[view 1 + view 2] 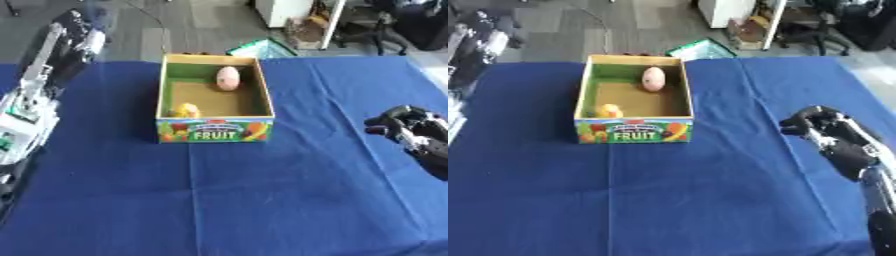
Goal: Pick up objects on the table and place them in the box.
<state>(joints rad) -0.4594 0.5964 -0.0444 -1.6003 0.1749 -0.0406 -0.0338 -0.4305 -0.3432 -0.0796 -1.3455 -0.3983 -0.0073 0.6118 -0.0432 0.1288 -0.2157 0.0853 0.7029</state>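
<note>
Right hand (820,127) hovers over the blue cloth (710,200) at the right side, well apart from the box (633,131), fingers curled in and holding nothing that I can see. That curl looks like a resting pose, not a grip, since nothing shows between fingers and thumb.

Left arm (39,85) comes in along the left edge, raised and stretched toward the far corner. Its hand is lost in blur near the top of the views, so I cannot tell how its fingers stand.

Both things visible sit inside the box: a pink oval (227,78) by the far wall and a yellow piece (185,110) tucked in the near-left corner, just behind the front panel lettered FRUIT. They lie apart from each other, each against a wall, as dropped things tend to settle.

No loose object shows on the cloth around the box. Judging from that, the placing seems done or nearly so, and both arms are held clear of the box.
</note>
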